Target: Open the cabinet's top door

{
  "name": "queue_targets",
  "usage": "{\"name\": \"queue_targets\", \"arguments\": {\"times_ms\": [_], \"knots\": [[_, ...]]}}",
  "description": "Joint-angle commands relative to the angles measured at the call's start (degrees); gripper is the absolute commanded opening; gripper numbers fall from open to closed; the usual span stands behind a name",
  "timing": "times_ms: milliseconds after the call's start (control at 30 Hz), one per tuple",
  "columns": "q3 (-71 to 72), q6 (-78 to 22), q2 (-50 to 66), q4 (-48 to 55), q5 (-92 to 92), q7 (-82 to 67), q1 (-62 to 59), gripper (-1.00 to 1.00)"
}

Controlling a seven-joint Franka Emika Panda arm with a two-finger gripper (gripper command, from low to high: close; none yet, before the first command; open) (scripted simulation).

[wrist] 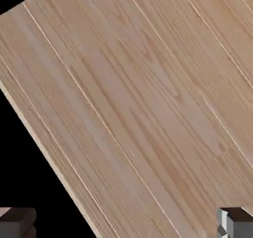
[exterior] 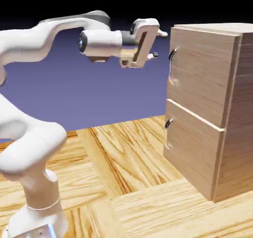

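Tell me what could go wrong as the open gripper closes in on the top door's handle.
The gripper sits level with the handle's upper end, so its fingers may hit the top door beside it. The hand view shows only wood grain and no handle, so alignment is unconfirmed there.

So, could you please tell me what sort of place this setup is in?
Most likely a rendered simulation test scene, not a real room: a white robot arm stands on a wood-grain table before a plain blue-violet backdrop, facing a lone light-wood cabinet.
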Motion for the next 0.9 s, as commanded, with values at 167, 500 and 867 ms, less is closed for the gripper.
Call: {"name": "queue_targets", "arguments": {"times_ms": [167,500,867], "knots": [[6.78,-0.06,-2.82,3.58,14.96,7.16,-5.94,0.00],[18.08,-0.15,-7.52,9.54,39.88,19.10,-15.83,0.00],[23.77,-2.74,-6.69,16.53,44.48,21.54,-25.70,-1.00]]}}
